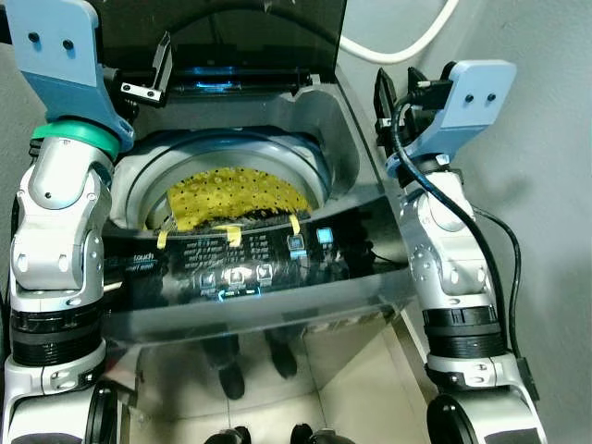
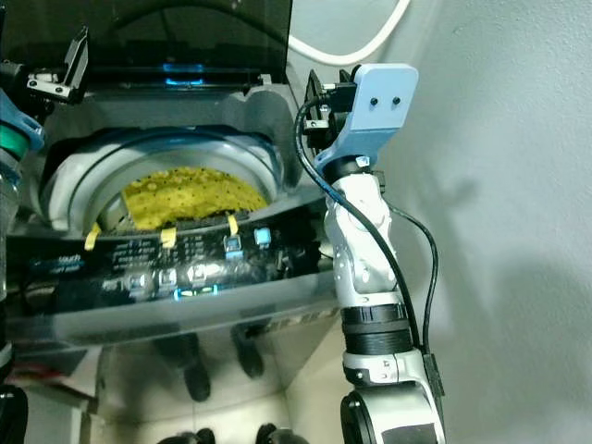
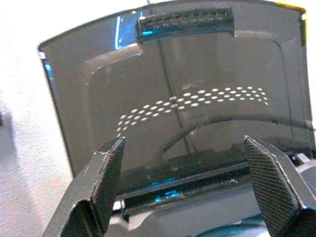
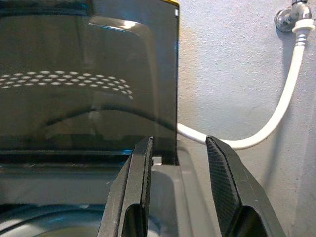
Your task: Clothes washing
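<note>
While one top-loading washer fills the centre of the head frame, its one dark tinted lid is raised upright along the top edge. One yellow cloth dotted with small dark spots is seen inside the round drum, slightly left of centre. Below it runs a black control panel, where three strips of yellow tape are counted along the upper edge and several buttons are lit pale blue. Two grippers are raised: the left gripper at upper left, fingers spread wide before the lid, and the right gripper at upper right by the lid's edge, fingers parted and empty. One white hose is hung from one tap on the grey wall.
</note>
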You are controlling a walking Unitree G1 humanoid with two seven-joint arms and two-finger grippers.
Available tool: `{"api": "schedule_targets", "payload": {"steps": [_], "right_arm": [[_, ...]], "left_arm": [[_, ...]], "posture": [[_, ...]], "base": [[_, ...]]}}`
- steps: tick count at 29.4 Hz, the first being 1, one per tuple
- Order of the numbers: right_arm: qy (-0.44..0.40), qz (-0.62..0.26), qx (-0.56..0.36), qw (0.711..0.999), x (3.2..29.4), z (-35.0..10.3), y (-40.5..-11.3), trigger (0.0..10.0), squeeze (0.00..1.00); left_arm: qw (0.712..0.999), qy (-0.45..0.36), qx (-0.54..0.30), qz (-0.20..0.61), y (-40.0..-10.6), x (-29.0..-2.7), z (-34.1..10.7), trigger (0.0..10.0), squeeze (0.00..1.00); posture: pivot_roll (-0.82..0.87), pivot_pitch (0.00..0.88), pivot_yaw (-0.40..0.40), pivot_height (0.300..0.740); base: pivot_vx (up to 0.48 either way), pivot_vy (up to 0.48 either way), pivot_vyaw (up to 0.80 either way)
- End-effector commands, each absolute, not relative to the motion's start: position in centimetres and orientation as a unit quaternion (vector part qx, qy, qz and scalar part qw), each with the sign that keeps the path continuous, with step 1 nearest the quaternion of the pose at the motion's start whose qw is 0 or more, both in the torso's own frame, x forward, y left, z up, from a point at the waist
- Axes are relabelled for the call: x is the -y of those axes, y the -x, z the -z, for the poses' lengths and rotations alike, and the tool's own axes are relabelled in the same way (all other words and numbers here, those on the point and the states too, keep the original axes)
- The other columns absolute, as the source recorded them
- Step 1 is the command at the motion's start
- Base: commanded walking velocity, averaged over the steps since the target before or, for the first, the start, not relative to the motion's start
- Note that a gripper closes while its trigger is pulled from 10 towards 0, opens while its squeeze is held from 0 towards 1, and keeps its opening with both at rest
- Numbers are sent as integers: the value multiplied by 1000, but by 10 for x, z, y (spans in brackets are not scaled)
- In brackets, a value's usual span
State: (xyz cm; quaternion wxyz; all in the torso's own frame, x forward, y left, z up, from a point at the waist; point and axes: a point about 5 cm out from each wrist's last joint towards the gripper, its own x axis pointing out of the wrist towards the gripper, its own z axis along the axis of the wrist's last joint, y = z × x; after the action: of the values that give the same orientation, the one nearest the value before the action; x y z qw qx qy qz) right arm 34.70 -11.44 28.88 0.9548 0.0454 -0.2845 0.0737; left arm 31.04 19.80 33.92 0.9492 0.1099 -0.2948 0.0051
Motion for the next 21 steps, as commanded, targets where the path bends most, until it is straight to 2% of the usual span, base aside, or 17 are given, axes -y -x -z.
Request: {"api": "schedule_targets", "payload": {"steps": [1, 11, 13, 21], "right_arm": [[-39, -75, 288, 954, 115, -289, -347, 10000, 0], [-23, -79, 290, 953, 114, -290, -347, 10000, 0], [-12, -82, 288, 954, 113, -289, -346, 10000, 0], [-1, -90, 285, 954, 112, -287, -347, 10000, 0]], "left_arm": [[950, -111, 292, -7, -311, -197, -336, 10000, 0], [950, -109, 291, -10, -311, -197, -336, 10000, 0], [951, -108, 291, -11, -311, -197, -336, 10000, 0], [951, -114, 287, -5, -312, -194, -334, 10000, 0]], "posture": [[93, 49, -14, 740], [88, 54, -15, 740], [84, 56, -14, 740], [81, 60, -15, 740]], "base": [[-412, 0, 0], [-412, 0, 0], [-360, 0, 800], [0, 0, 800]]}}
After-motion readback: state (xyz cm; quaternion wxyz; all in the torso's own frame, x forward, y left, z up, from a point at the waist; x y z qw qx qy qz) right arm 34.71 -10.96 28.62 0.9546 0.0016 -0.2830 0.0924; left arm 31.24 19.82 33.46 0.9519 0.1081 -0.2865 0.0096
